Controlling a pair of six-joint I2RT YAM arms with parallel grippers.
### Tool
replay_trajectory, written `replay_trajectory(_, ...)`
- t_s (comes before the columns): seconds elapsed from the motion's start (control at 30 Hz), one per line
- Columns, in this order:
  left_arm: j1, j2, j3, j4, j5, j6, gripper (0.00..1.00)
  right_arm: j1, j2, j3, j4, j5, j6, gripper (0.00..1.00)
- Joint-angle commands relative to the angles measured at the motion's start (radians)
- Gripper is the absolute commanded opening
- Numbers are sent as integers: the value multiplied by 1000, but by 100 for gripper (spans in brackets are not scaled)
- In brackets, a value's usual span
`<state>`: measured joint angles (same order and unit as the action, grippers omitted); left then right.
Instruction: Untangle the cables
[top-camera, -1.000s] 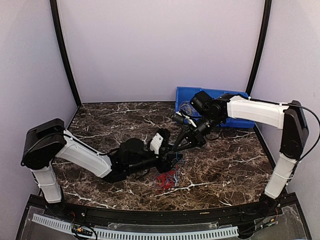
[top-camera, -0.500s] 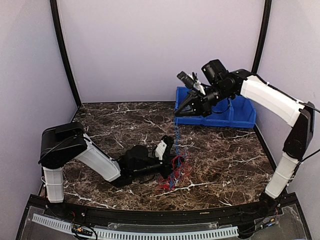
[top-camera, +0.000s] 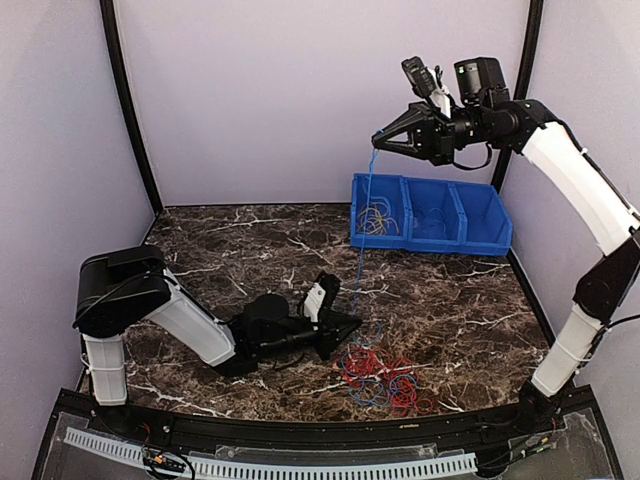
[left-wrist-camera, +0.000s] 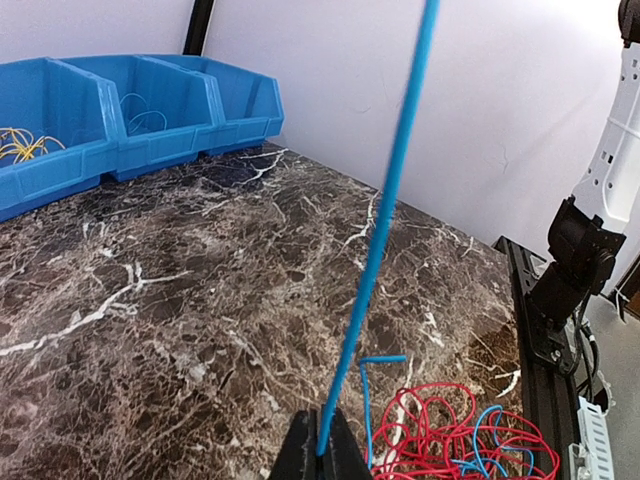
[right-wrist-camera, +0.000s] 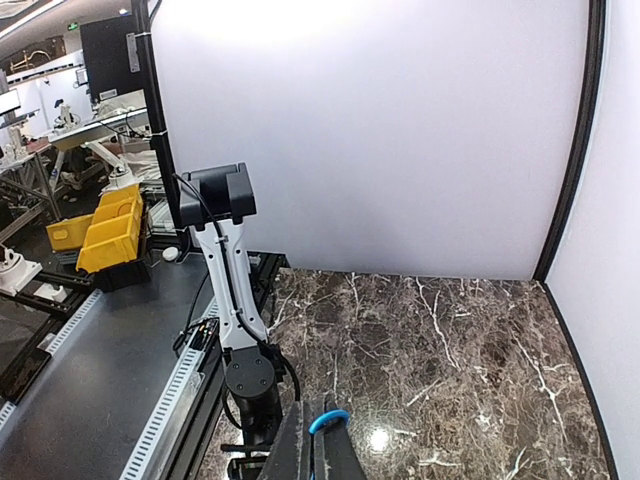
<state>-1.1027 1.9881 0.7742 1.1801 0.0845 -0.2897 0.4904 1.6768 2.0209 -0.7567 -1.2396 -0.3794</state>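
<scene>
The cables lie as a loose red and blue tangle (top-camera: 385, 375) on the marble near the front edge; it also shows in the left wrist view, tangle (left-wrist-camera: 450, 440). One blue cable (top-camera: 365, 215) runs taut from it up into the air. My left gripper (top-camera: 355, 322) hovers low over the table beside the tangle, shut on that cable's lower part, the blue cable (left-wrist-camera: 385, 220) rising straight out of the left gripper (left-wrist-camera: 320, 442). My right gripper (top-camera: 378, 140) hangs high above the bins, shut on the cable's top end. A small blue loop (right-wrist-camera: 328, 420) sticks out of the right gripper (right-wrist-camera: 318, 445).
A row of blue bins (top-camera: 470, 225) stands at the back right, with yellow cables (top-camera: 375, 215) in the left compartment and blue ones in the middle. In the left wrist view the bins (left-wrist-camera: 150, 140) are far left. The left arm's upright link (right-wrist-camera: 225, 290) stands at the table's near-left edge.
My right gripper rose and swung right, drawing the blue cable up taut. The left gripper shut on the cable's lower part. The tangle spread out to the right on the table.
</scene>
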Motion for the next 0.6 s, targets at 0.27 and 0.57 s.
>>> replay_trajectory(0.27, -3, -215, -151, -168, -124, 30, 1, -15, -38, 9, 8, 79, -47, 0)
replay_trajectory(0.57, -3, -389, -143, -318, -239, 98, 10, -109, -47, -96, 119, 107, 42, 0)
